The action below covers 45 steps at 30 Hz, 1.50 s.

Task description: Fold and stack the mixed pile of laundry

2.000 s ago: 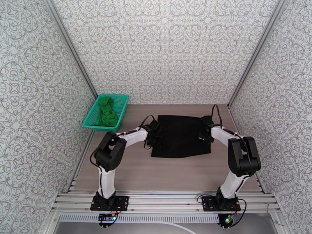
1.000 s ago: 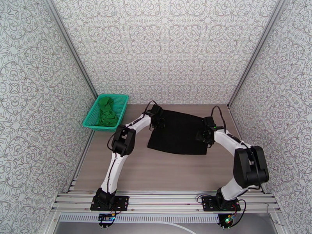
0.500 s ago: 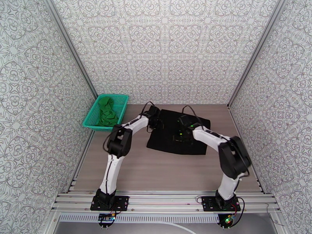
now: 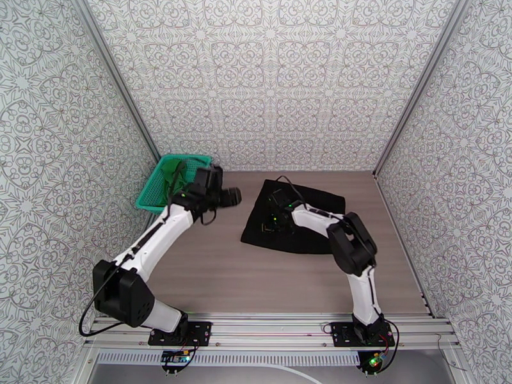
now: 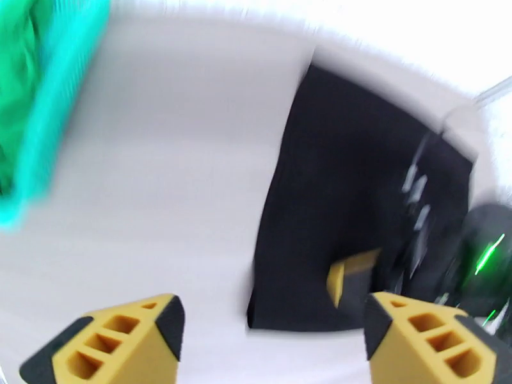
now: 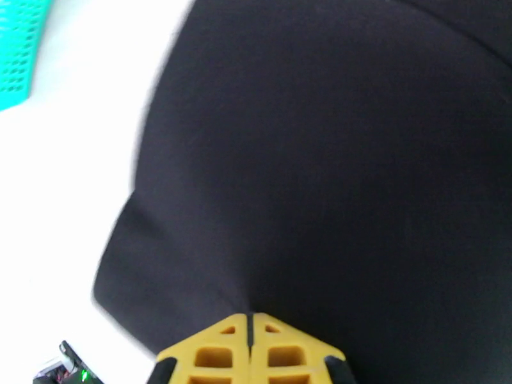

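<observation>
The black T-shirt (image 4: 301, 219) lies flat on the wooden table, and it spreads across the left wrist view (image 5: 358, 200) and the right wrist view (image 6: 333, 161). My right gripper (image 4: 274, 217) is over the shirt's left part. Its yellow fingers (image 6: 251, 344) are shut together with their tips at the cloth; whether they pinch it I cannot tell. My left gripper (image 4: 230, 197) hangs open above bare table between basket and shirt, its fingers (image 5: 121, 340) wide apart with nothing between them. The green T-shirt (image 4: 168, 176) lies crumpled in the basket, also at the left wrist view's left edge (image 5: 13, 91).
The teal mesh basket (image 4: 147, 196) stands at the table's back left, with my left arm crossing its near right side. Patterned walls close in the table on three sides. Bare wood runs in front of the black shirt.
My left gripper let go of the shirt's left edge and swung left towards the basket. My right gripper slid left across the black shirt from its right edge. The shirt turned slightly.
</observation>
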Each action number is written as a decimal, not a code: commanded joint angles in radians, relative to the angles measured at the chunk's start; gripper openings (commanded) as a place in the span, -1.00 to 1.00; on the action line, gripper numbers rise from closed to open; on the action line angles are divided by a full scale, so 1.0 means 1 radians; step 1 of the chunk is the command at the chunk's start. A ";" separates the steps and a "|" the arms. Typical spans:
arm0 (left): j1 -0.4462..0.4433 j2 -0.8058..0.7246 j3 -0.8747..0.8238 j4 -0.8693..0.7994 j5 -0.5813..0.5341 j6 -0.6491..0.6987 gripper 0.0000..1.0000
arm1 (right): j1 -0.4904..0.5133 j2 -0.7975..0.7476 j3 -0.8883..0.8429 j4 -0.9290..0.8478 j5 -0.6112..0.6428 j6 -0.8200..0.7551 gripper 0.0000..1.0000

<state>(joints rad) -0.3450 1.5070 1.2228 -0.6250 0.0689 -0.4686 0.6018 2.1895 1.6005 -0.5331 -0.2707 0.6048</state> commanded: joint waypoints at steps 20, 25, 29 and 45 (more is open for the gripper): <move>-0.155 0.181 -0.212 0.142 0.121 -0.130 0.53 | -0.101 0.118 0.220 -0.142 0.296 0.025 -1.00; -0.149 0.140 -0.220 0.118 0.105 -0.126 0.50 | -0.098 0.066 0.215 -0.172 0.325 -0.086 -0.45; -0.111 0.058 -0.237 0.076 0.091 -0.114 0.49 | -0.081 0.008 0.217 -0.222 0.384 -0.217 -0.21; -0.012 -0.068 -0.264 0.014 0.111 -0.091 0.49 | 0.058 0.026 0.224 -0.308 0.377 -0.547 0.08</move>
<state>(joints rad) -0.3672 1.4586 0.9699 -0.5877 0.1680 -0.5751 0.6472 2.2059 1.8008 -0.8124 0.1005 0.1226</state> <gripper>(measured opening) 0.745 0.539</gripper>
